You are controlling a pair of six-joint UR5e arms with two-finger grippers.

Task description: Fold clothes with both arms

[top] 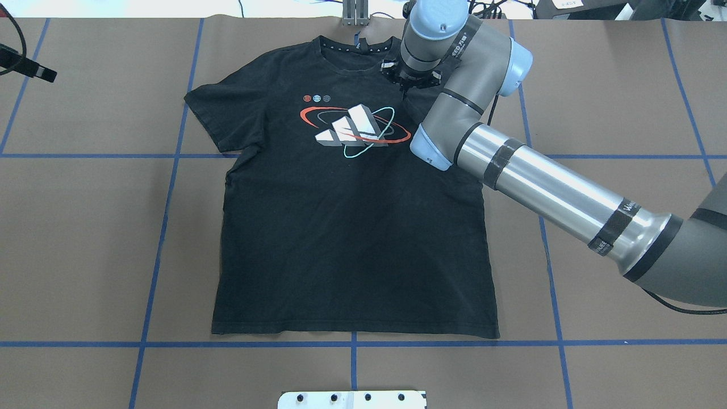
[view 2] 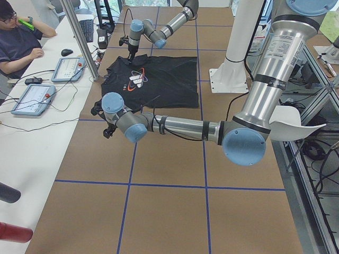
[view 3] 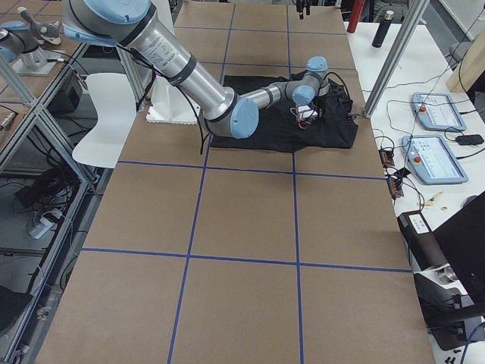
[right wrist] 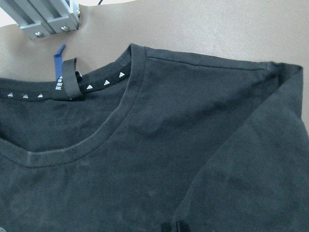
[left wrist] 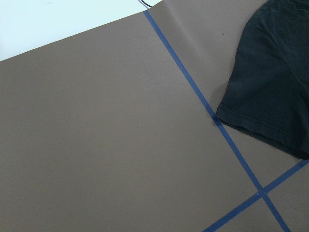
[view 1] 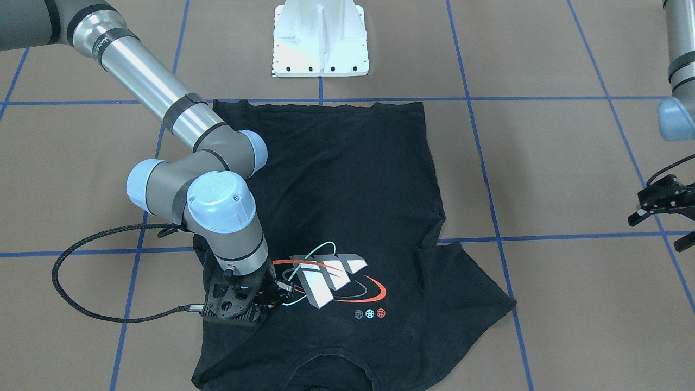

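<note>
The black T-shirt [view 1: 347, 190] lies flat on the brown table, logo [top: 352, 130] up and collar [right wrist: 96, 140] toward the far edge. My right gripper [view 1: 279, 293] is down on the shirt [top: 341, 238] beside the logo. Its fingertips [right wrist: 166, 226] are closed together at the edge of the sleeve, which is folded in over the chest. My left gripper [view 1: 657, 231] hovers open and empty off to the side, clear of the other sleeve [left wrist: 275, 72]. It also shows in the overhead view [top: 34, 69].
The white pedestal base [view 1: 320, 38] stands at the robot's edge of the table, by the shirt's hem. An aluminium post [right wrist: 43, 19] stands just past the collar. Blue tape lines [left wrist: 203, 101] cross the table. An operator [view 2: 16, 37] and tablets sit along the far side.
</note>
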